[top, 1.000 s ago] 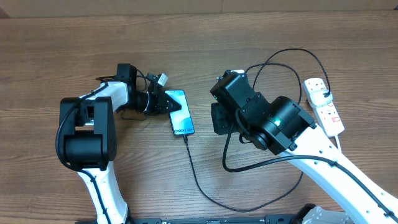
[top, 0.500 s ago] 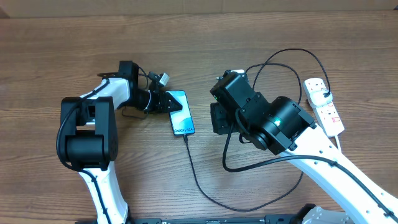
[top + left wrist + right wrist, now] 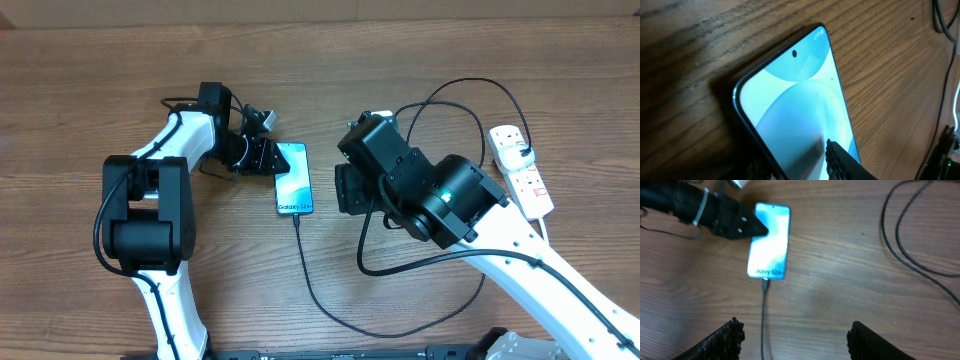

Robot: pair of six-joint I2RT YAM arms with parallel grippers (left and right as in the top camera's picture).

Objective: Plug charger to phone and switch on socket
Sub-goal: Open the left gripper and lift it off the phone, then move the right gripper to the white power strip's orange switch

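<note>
The phone (image 3: 294,180) lies on the wooden table with its blue-teal screen up; it also shows in the left wrist view (image 3: 795,85) and the right wrist view (image 3: 770,242). The charger's black cable (image 3: 310,275) is plugged into the phone's near end and loops right to a white adapter (image 3: 517,152) in the socket (image 3: 530,185). My left gripper (image 3: 268,158) is opening over the phone's upper left edge, one finger over the screen (image 3: 795,160). My right gripper (image 3: 795,330) is open and empty, above the table right of the phone (image 3: 350,190), with the cable (image 3: 763,320) below it.
The charger's black cable loops over the table between my right arm and the socket (image 3: 910,250). A cardboard-coloured wall runs along the table's far edge (image 3: 320,8). The socket's white cord (image 3: 545,225) passes under my right arm.
My left gripper has moved up and right, and the phone has turned with it from tilted to nearly straight. The right arm has barely shifted.
</note>
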